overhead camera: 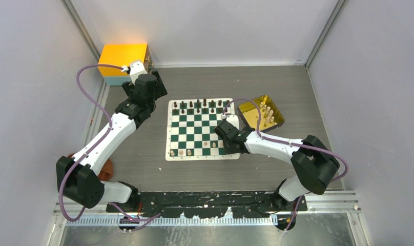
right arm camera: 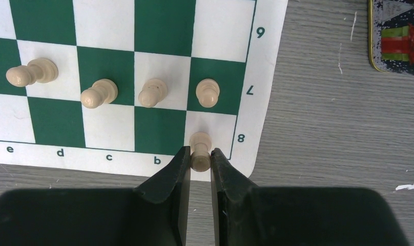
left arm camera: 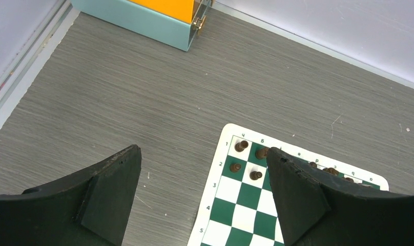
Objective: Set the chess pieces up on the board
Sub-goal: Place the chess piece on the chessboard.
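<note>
Right tool (right arm camera: pixel 200 155) pinches cream chess piece (right arm camera: pixel 200 141) at board (right arm camera: pixel 164 31) corner.

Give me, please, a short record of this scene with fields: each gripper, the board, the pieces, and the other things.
left gripper: open, empty, over the table beside the board
right gripper: shut on a cream piece at the corner square by the 8
row 7: four cream pieces standing
dark pieces: on the far rows
gold tray: right of the board, holds spare cream pieces
orange box: far left corner
</note>
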`<state>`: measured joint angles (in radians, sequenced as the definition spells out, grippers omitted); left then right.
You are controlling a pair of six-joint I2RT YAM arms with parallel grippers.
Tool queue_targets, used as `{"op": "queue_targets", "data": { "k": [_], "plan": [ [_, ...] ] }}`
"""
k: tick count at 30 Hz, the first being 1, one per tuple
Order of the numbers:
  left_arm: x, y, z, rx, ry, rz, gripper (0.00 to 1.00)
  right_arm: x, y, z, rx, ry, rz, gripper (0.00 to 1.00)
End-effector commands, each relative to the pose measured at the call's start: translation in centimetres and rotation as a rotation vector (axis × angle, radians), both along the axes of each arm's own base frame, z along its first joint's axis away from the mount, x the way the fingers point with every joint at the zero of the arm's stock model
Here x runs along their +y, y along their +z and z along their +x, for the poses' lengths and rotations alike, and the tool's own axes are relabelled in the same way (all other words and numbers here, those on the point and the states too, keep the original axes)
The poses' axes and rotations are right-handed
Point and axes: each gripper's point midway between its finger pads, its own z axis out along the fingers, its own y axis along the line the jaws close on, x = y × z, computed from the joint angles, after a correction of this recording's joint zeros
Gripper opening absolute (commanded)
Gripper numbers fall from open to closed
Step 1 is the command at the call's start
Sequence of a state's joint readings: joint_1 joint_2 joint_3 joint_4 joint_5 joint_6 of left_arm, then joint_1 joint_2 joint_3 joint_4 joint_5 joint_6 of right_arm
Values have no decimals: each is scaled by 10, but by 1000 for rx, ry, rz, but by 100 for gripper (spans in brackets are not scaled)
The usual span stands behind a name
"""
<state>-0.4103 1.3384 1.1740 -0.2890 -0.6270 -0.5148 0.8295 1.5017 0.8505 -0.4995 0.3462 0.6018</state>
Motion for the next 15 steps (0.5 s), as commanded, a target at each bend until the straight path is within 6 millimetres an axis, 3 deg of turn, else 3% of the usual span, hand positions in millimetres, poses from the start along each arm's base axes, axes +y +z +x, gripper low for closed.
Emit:
{"op": "queue_targets", "data": {
  "k": [1, 15],
  "plan": [
    [2, 13, 0, -43, 8, -3, 92, 4, 3, 6, -31, -23, 18, 0],
    [1, 10, 2, -39, 8, -1, 92, 0, 8, 9, -49, -24, -1, 1]
  ]
}}
